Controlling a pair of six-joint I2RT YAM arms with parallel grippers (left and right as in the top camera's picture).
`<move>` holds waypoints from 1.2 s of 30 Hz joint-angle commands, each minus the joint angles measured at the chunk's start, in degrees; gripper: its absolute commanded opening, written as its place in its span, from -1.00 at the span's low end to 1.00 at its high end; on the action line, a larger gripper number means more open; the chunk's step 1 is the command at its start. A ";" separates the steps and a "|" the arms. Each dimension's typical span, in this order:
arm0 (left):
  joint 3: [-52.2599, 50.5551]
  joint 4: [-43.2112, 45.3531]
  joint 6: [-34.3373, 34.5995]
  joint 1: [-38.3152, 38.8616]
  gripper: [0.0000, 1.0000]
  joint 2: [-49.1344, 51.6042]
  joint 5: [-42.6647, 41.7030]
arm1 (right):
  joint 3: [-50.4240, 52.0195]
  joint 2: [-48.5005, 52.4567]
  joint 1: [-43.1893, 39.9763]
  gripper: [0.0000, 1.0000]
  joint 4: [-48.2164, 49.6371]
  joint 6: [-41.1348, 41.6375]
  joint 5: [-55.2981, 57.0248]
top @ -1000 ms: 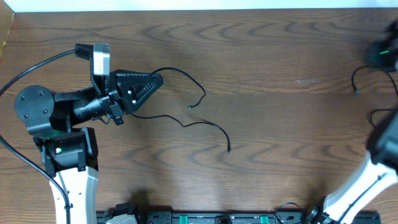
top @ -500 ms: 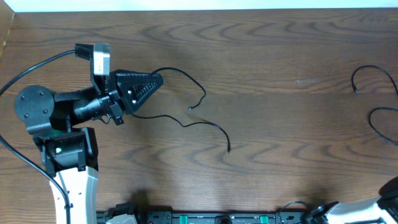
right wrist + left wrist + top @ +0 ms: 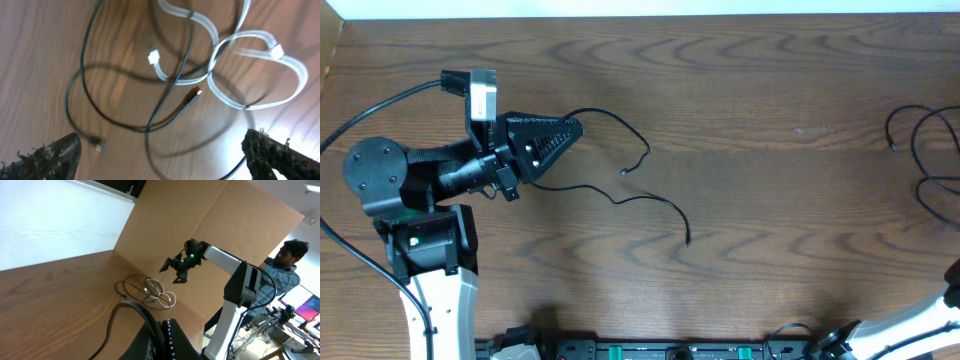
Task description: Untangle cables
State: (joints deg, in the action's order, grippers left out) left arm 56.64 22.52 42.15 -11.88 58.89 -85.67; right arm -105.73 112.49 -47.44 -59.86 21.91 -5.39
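Observation:
My left gripper point(image 3: 568, 128) is shut on a thin black cable point(image 3: 642, 200). That cable trails right across the wooden table point(image 3: 750, 70) in two strands, each ending in a small plug. In the left wrist view the shut fingers point(image 3: 172, 342) pinch the same cable point(image 3: 117, 316). A tangle of black and white cables point(image 3: 152, 294) lies far off, and my right gripper point(image 3: 172, 275) hangs above it. In the right wrist view the right gripper point(image 3: 161, 137) stands wide open over white loops point(image 3: 250, 65) and black cables point(image 3: 125, 125), holding nothing. Black loops point(image 3: 930, 165) show at the overhead view's right edge.
A cardboard wall point(image 3: 200, 220) rises behind the tangle at the table's far end. A person point(image 3: 287, 270) sits beyond the right arm's white base point(image 3: 225, 325). The left arm's base point(image 3: 415, 240) stands at the table's left front.
The right arm has swung out of the overhead view toward the bottom right, and its gripper has opened. More black cable loops now lie at the right edge. The left arm has not moved.

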 commanded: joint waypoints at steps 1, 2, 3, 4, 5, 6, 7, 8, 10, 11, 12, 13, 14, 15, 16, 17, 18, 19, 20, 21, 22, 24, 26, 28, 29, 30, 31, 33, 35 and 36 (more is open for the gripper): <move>-0.55 0.31 -0.52 0.07 -0.85 -0.07 -0.90 | 0.11 0.79 4.24 0.99 -2.27 -0.61 -1.40; -0.55 0.31 -0.52 0.07 -0.85 -0.07 -0.92 | 0.11 0.79 5.38 0.99 -2.84 -1.51 -1.46; -0.55 0.31 -0.52 0.07 -0.85 -0.07 -0.92 | 0.11 0.79 6.54 0.99 -3.37 -2.56 -1.49; -0.55 0.31 -0.52 0.07 -0.85 -0.07 -0.90 | 0.11 0.79 8.04 0.99 -4.04 -3.98 -1.51; -0.55 0.31 -0.52 0.07 -0.85 -0.07 -0.92 | 0.11 0.79 9.27 0.99 -4.48 -5.29 -1.51; -0.55 0.31 -0.55 0.07 -0.85 -0.07 -0.90 | 0.11 0.79 10.80 0.99 -5.05 -7.13 -1.46; -0.55 0.31 -0.55 0.07 -0.85 -0.07 -0.92 | 0.11 0.79 12.35 0.98 -5.35 -9.01 -1.42; -0.55 0.31 -0.55 0.07 -0.85 -0.07 -0.90 | 0.15 0.79 13.86 0.99 -5.33 -10.82 -1.42; -0.55 0.31 -0.55 0.07 -0.85 -0.07 -0.92 | 0.22 0.96 17.20 0.98 -4.98 -14.78 -1.38; -0.55 0.31 -0.55 0.07 -0.85 -0.07 -0.90 | 0.22 1.09 18.51 0.99 -4.72 -16.59 -1.20; -0.55 0.31 -0.55 0.07 -0.85 -0.07 -0.90 | 0.42 1.38 19.71 0.99 -4.20 -18.05 -0.35; -0.55 0.31 -0.55 0.07 -0.85 -0.07 -0.92 | 0.63 1.77 20.90 0.99 -3.61 -19.26 1.77; -0.55 0.31 -0.55 0.07 -0.85 -0.07 -0.92 | 0.83 2.29 21.77 0.99 -3.10 -19.45 4.42; -0.55 0.31 -0.55 0.07 -0.85 -0.07 -0.94 | 1.20 3.21 22.82 0.99 -2.47 -19.45 8.04; -0.55 0.31 -0.55 0.07 -0.85 -0.07 -0.94 | 1.42 4.22 23.54 0.99 -2.36 -19.82 10.71; -0.55 0.31 -0.55 0.07 -0.85 -0.07 -0.92 | 1.51 5.46 24.22 0.99 -2.56 -21.05 12.22; -0.55 0.31 -0.55 0.07 -0.85 -0.07 -0.92 | 1.53 6.56 24.57 0.99 -2.80 -21.73 12.33; -0.55 0.31 -0.55 0.07 -0.85 -0.07 -0.94 | 1.55 7.76 24.90 0.89 -2.91 -21.79 11.96; -0.55 0.31 -0.55 0.07 -0.85 -0.07 -0.94 | 1.55 8.94 25.07 0.78 -2.99 -21.81 10.91; -0.55 0.31 -0.55 0.07 -0.85 -0.07 -0.94 | 1.55 9.90 25.22 0.68 -3.02 -21.84 10.19; -0.55 0.31 -0.52 0.07 -0.85 -0.07 -0.96 | 1.55 11.34 25.40 0.65 -3.02 -22.03 9.57; -0.55 0.31 -0.52 0.07 -0.85 -0.07 -1.51 | 1.55 12.98 25.49 0.69 -2.95 -22.38 9.55; -0.55 0.28 -0.55 0.07 -0.85 -0.04 -2.67 | 1.55 14.23 25.40 0.73 -2.71 -22.45 9.75; -0.55 0.31 -0.55 0.07 -0.85 -0.07 -3.69 | 1.55 15.15 25.35 0.75 -2.36 -22.40 9.75; -0.55 0.31 -0.55 0.07 -0.85 -0.07 -3.87 | 1.55 15.43 25.35 0.75 -2.27 -22.43 9.77; -0.55 0.31 -0.52 0.07 -0.85 -0.07 -3.89 | 1.55 15.82 25.35 0.75 -2.08 -22.40 9.75; -0.55 0.31 -0.52 0.07 -0.85 -0.07 -3.89 | 1.55 16.17 25.35 0.74 -1.97 -22.43 9.79; -0.55 0.31 -0.52 0.07 -0.85 -0.07 -3.89 | 1.55 16.72 25.27 0.68 -1.68 -22.40 9.75; -0.55 0.31 -0.52 0.07 -0.85 -0.07 -3.89 | 1.55 17.55 25.11 0.63 -1.44 -22.43 9.77; -0.55 0.31 -0.52 0.07 -0.85 -0.07 -3.89 | 1.55 18.03 24.98 0.62 -1.38 -22.43 9.75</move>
State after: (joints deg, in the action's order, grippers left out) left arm 56.64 22.52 42.15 -11.88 58.89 -88.42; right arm -104.01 128.27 -22.28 -61.56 0.19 3.73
